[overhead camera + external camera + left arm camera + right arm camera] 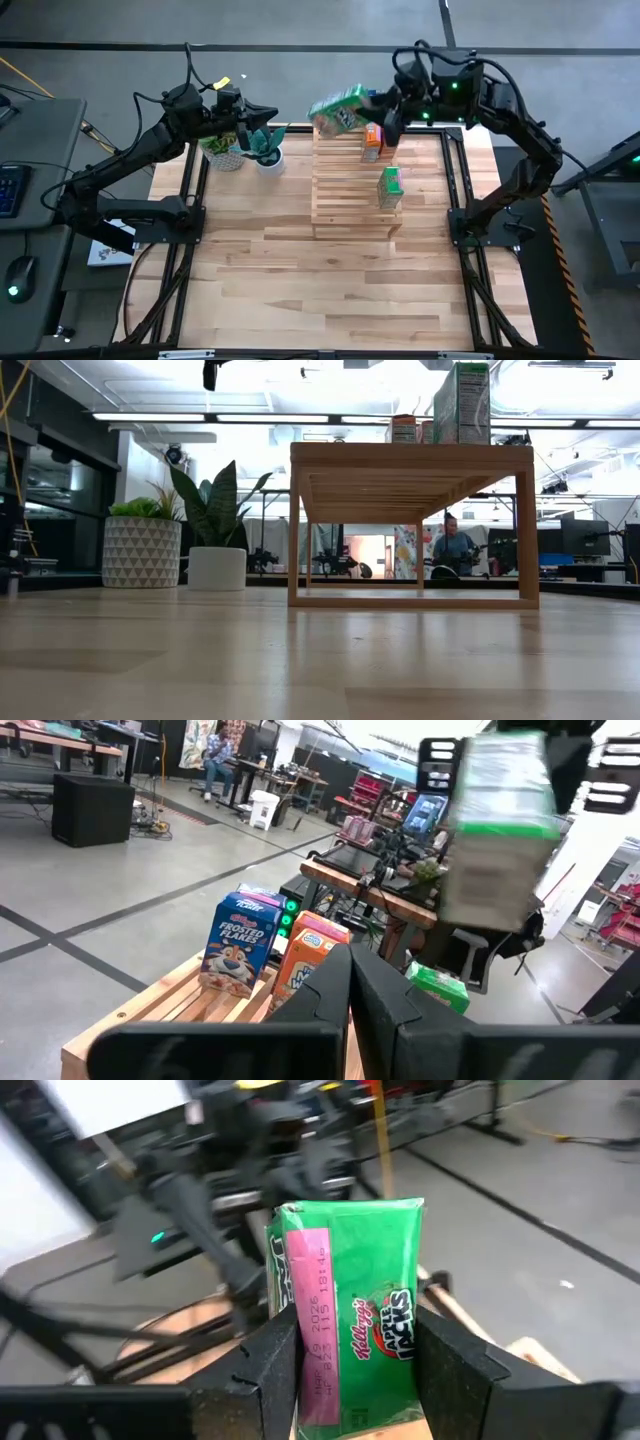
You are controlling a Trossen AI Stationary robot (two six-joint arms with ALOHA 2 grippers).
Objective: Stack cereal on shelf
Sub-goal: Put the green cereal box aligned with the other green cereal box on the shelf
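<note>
Right gripper [350, 1355] clamped on a green Apple Jacks box [340, 108], held in the air above the far end of the slatted wooden shelf [345, 200]. Best lowered level beside the Frosted Flakes box [240, 940] and orange box [372, 143], clear of both, then released once seated. Left gripper [350, 1010] fully closed and empty, parked near the potted plants [245, 148].

The desk [330, 290] is made of pale wood planks and stands on a grey floor [300, 25] crossed by dark lines. At its far left stand two potted plants: one in a white pot with a triangle pattern [142, 550], one in a plain white pot [217, 568]. Long ceiling lights [200, 417] brighten the room. Far behind, a person [456, 547] sits among workbenches and monitors [583, 537]. To the left of the desk, a side table carries a keyboard [8, 188] and a mouse [20, 272].
</note>
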